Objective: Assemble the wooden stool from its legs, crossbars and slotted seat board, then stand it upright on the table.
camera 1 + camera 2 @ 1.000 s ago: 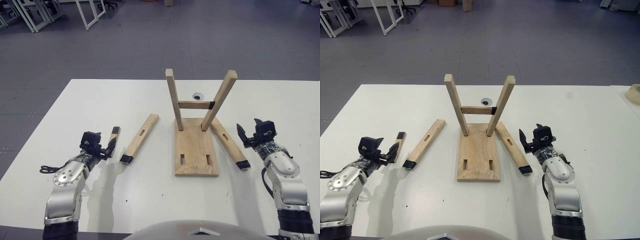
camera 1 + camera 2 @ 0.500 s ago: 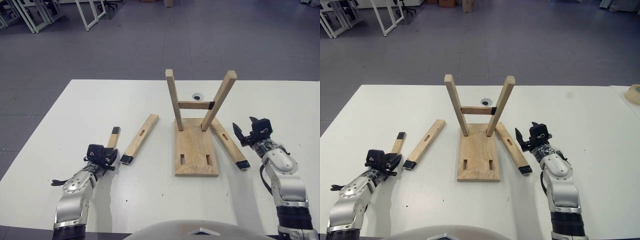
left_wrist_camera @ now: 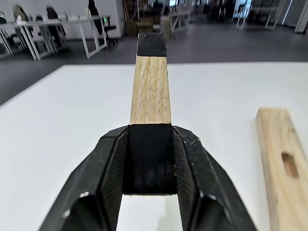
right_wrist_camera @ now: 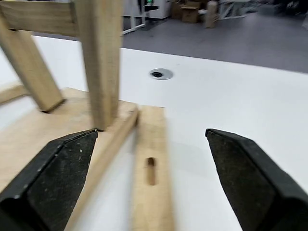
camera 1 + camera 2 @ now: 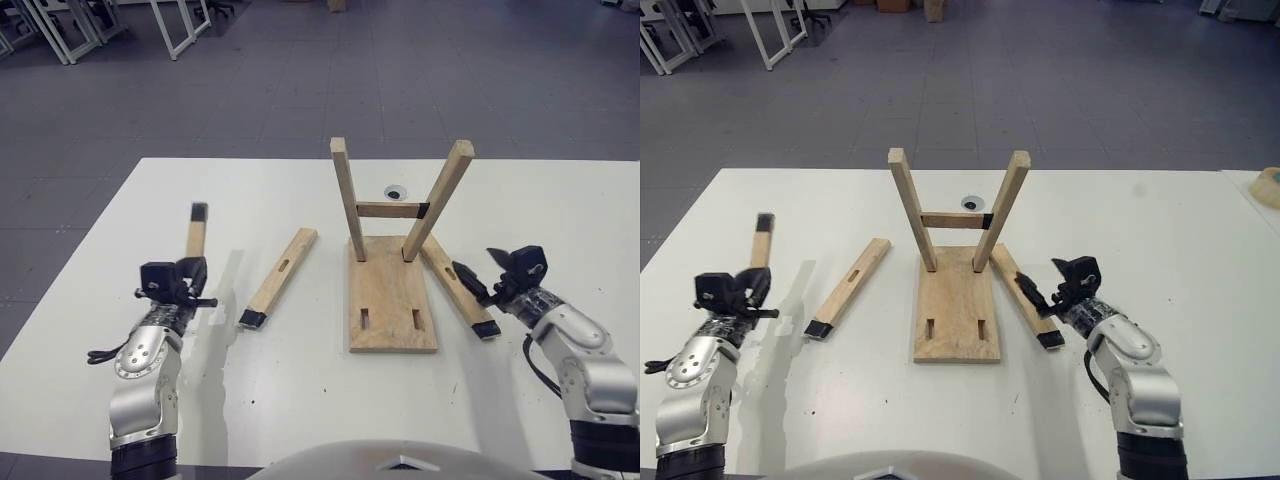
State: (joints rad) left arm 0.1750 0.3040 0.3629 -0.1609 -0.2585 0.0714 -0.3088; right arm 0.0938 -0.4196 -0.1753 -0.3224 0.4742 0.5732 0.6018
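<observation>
The seat board (image 5: 392, 300) lies flat mid-table, and two legs joined by a crossbar (image 5: 390, 210) stand up from its far end. A loose slotted leg (image 5: 280, 274) lies left of the board. Another slotted leg (image 5: 458, 286) lies against the board's right edge. My left gripper (image 5: 178, 287) is shut on a short black-tipped crossbar (image 5: 194, 238), holding it above the table and pointing away; the wrist view shows the crossbar (image 3: 150, 91) clamped between the fingers (image 3: 111, 159). My right gripper (image 5: 481, 273) stands open just above the right leg (image 4: 151, 183).
A round cable hole (image 5: 396, 190) sits in the white table (image 5: 560, 210) behind the standing legs. Bare tabletop stretches along the left, right and front edges. Beyond the table lies grey floor with desk frames far off.
My left gripper has lifted the short crossbar off the table and moved it a little to the left. My right gripper has turned and dropped toward the leg beside the board.
</observation>
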